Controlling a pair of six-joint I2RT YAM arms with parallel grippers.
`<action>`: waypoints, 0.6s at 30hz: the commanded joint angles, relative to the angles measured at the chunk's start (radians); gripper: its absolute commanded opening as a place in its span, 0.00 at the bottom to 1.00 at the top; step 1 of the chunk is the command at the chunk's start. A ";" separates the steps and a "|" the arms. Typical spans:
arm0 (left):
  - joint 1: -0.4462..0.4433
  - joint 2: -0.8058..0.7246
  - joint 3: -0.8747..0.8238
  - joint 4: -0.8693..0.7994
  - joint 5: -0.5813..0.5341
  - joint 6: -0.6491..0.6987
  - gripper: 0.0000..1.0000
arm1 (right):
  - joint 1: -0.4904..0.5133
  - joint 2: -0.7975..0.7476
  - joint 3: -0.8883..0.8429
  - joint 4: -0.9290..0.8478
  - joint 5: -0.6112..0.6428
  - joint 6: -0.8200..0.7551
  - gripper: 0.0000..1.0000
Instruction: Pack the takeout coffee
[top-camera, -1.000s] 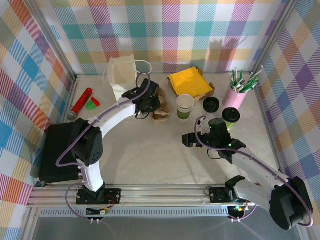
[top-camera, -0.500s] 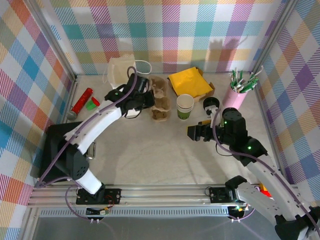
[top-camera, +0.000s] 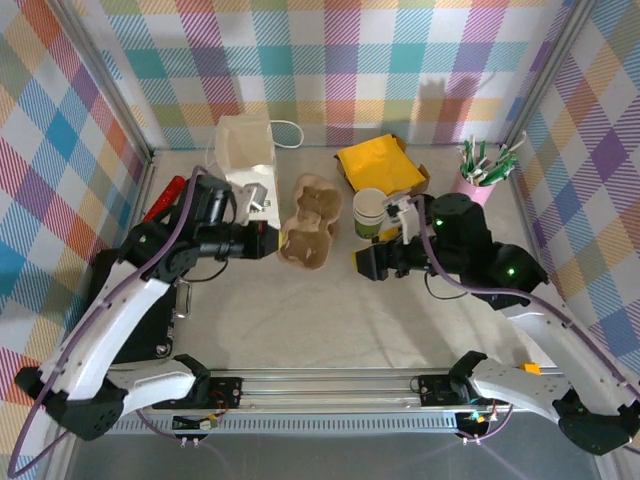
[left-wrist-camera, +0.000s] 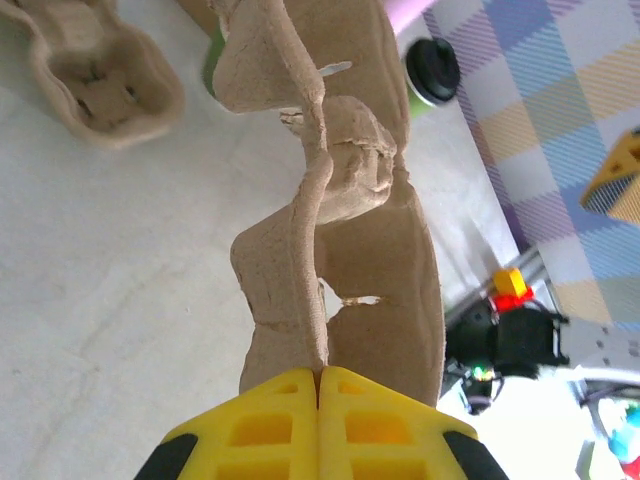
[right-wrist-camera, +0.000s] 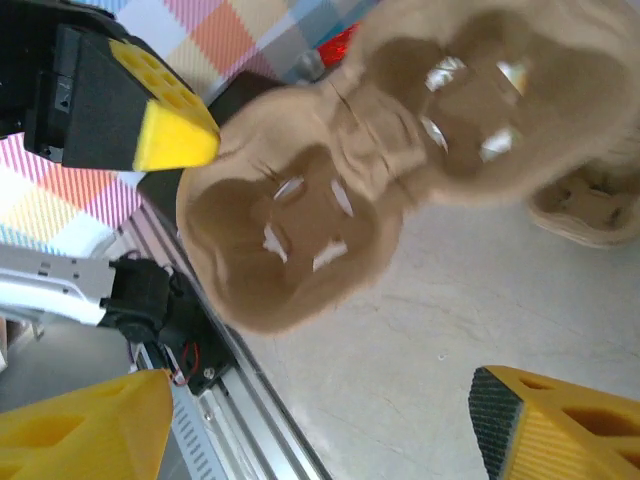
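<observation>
Coffee (left-wrist-camera: 432, 70) stands on the counter (left-wrist-camera: 120, 260) near the plaid wall (left-wrist-camera: 540, 110) (lid on). Left jaws are clamped on the edge of a pulp cup carrier (left-wrist-camera: 370, 230); right jaws gape apart, facing it.

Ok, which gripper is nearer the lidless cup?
Right. The right gripper is just in front of the lidless cup; the left gripper, across the cup carrier, clamps its edge.

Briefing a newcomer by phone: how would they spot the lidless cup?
Find the yellow square at the back of the table. Just in front stands the cup, between the brown carrier and the right arm. It is cream and green, open-topped, with no lid.
</observation>
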 joint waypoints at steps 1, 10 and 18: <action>-0.003 -0.047 -0.054 -0.018 0.113 0.035 0.00 | 0.111 0.091 0.108 -0.077 0.179 -0.091 0.79; -0.003 -0.113 -0.121 -0.025 0.162 0.052 0.00 | 0.238 0.316 0.299 -0.146 0.378 -0.210 0.80; -0.003 -0.132 -0.122 -0.028 0.157 0.057 0.00 | 0.244 0.400 0.305 -0.154 0.420 -0.252 0.81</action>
